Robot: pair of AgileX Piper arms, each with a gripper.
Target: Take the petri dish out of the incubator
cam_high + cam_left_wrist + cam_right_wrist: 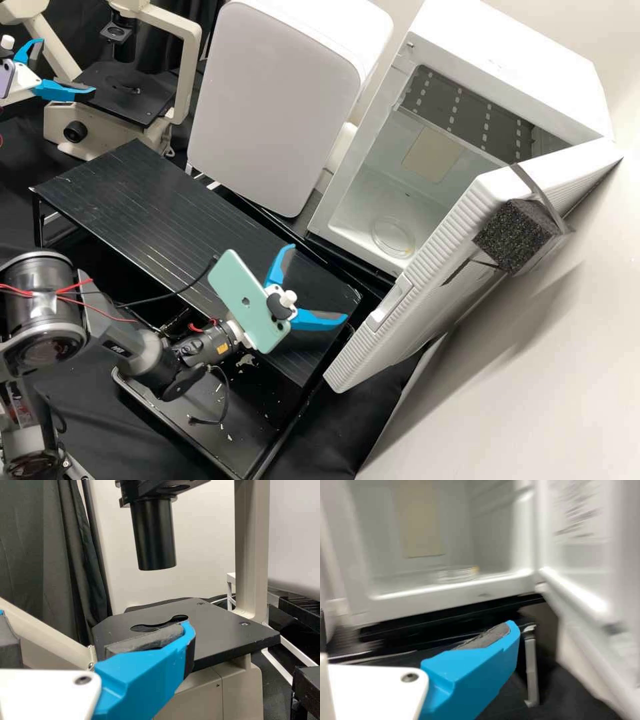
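Note:
In the high view, my right gripper [319,281] stands open and empty over the black platform's right end, outside the incubator [322,215]. The clear, round petri dish [392,237] lies on the incubator floor near its opening. From the right wrist view, the petri dish [455,574] rests behind the front rim of the incubator [450,598], apart from my open right gripper [417,629]. My left gripper [68,67], open and empty, is by the microscope at the high view's upper left. The left wrist view has my left gripper [96,629] in front of the microscope stage.
The incubator door [427,287] is swung open at the right, with a black foam block [513,237] on it. A black platform [180,220] stands before the white rounded appliance [273,100]. The microscope [127,97] is at the upper left.

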